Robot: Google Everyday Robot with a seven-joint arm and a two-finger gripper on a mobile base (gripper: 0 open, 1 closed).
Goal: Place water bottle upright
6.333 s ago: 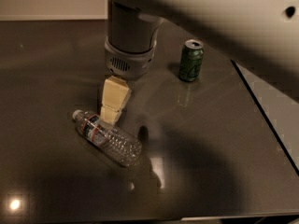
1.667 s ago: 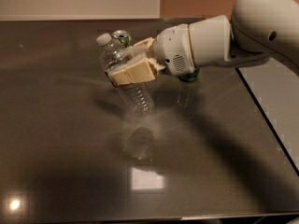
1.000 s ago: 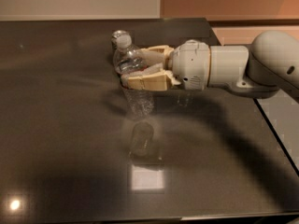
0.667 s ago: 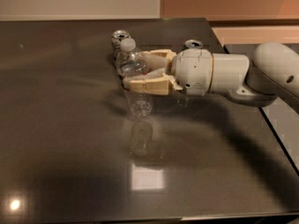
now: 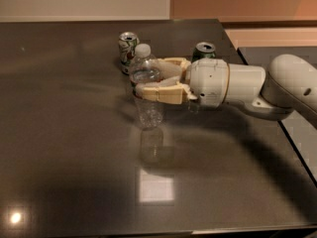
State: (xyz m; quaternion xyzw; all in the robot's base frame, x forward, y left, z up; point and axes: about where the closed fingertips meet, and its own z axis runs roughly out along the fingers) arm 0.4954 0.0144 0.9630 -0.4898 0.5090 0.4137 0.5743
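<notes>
jaws: gripping the water bottle (image 5: 148,112) midway
gripper (image 5: 146,77): reaching in from the picture's right
water bottle: standing upright on the table (image 5: 69,133)
white can (image 5: 128,44): sitting just behind

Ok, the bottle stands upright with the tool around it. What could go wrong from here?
1. The tool clasps the water bottle above its middle; if a finger drags while opening, the bottle may tip over.
2. The white can stands close behind the bottle and the green can behind the tool; a careless retreat could knock either.
</notes>
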